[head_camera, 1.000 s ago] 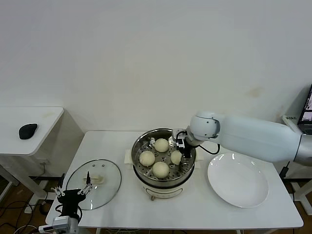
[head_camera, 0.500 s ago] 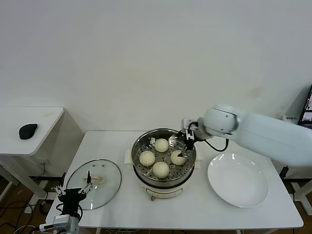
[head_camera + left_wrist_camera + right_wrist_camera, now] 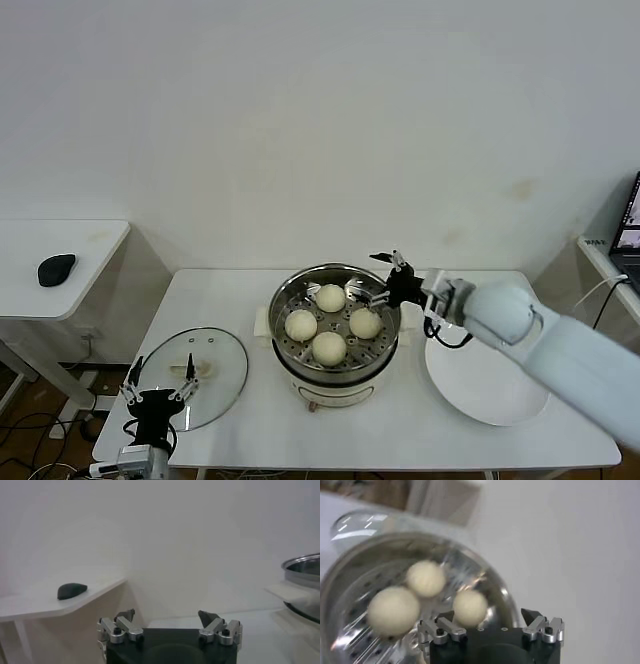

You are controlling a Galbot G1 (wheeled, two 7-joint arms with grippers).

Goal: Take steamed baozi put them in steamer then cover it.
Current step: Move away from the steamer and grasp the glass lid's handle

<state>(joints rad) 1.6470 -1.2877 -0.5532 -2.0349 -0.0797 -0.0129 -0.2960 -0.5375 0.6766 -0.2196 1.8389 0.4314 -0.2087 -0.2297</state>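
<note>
With both the left gripper [image 3: 157,395] and right gripper [image 3: 385,281] seen spread and empty, the cover [image 3: 192,377], likely heavy, slippery and fragile, is best gripped by its central handle [image 3: 200,367].

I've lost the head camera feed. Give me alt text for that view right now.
Four steamed baozi sit inside the steamer mid-table, with the open right gripper above its far right rim. The cover lies flat on the table to the left, the open left gripper at its near edge; a white plate sits right.

Four baozi [image 3: 331,322] in steamer [image 3: 335,335]; cover [image 3: 200,370] left, plate [image 3: 488,380] right.
</note>
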